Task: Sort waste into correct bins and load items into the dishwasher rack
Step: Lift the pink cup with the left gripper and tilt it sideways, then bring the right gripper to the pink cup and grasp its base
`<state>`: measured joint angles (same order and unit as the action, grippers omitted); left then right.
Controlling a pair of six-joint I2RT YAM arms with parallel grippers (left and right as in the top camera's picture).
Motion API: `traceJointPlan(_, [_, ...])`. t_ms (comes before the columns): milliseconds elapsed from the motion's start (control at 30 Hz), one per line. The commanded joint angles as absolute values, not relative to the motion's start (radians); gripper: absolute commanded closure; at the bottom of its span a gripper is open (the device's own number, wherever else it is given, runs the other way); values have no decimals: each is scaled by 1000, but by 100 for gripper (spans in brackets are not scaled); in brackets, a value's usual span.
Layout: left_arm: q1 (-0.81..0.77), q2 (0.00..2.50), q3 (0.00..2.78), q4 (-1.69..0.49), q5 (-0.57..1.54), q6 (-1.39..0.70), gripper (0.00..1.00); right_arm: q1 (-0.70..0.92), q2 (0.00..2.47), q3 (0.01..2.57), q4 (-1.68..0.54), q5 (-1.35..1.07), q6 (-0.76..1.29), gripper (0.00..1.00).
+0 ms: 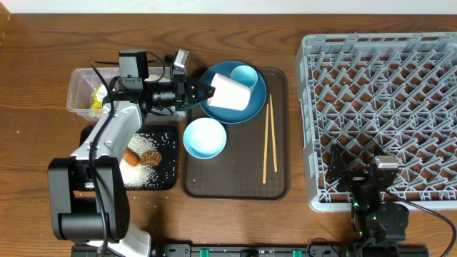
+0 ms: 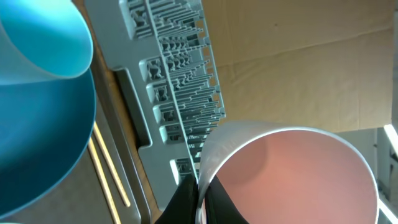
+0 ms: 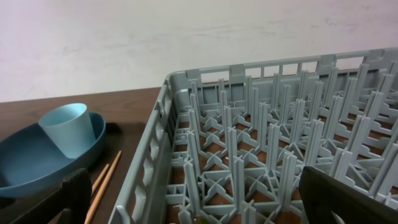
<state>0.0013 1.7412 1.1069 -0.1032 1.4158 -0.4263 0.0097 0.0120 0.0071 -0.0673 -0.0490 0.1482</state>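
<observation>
My left gripper (image 1: 208, 91) is shut on the rim of the pink cup (image 1: 232, 91), one finger inside and one outside, holding it tipped on its side over the blue plate (image 1: 214, 107). In the left wrist view the cup's pink inside (image 2: 292, 174) fills the lower right. The light-blue cup (image 1: 244, 75) stands on the plate. The pale bowl (image 1: 205, 138) and the chopsticks (image 1: 268, 139) lie on the brown tray (image 1: 235, 187). My right gripper (image 1: 357, 178) hangs open over the near left corner of the grey rack (image 1: 382, 86), with nothing between its fingers.
The clear tub (image 1: 80, 84) at far left holds a yellow-green wrapper (image 1: 96, 100). The black tray (image 1: 166, 178) below it holds a carrot (image 1: 131, 157), a brown biscuit piece (image 1: 150, 157) and scattered rice. The left arm's base stands at the front left.
</observation>
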Motion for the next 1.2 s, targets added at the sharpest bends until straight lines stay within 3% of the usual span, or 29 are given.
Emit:
traceJointPlan(0, [0, 1739, 1105, -86, 1451, -432, 94, 7, 7, 5, -71, -49, 141, 1])
traceJointPlan(267, [0, 1739, 1105, -88, 1452, -452, 94, 8, 7, 6, 10, -135, 195, 1])
traceJointPlan(400, [-6, 1739, 1105, -87, 1456, -454, 94, 8, 7, 6, 96, -326, 228, 1])
traceJointPlan(600, [-49, 1739, 1105, -31, 1455, -492, 94, 8, 17, 102, 110, -421, 320, 1])
traceJointPlan(967, [-145, 1739, 1105, 352, 1455, -765, 94, 8, 373, 603, -228, -480, 327, 1])
traceJointPlan(1167, [-146, 1739, 1105, 410, 1455, -819, 94, 8, 580, 821, -329, -607, 290, 1])
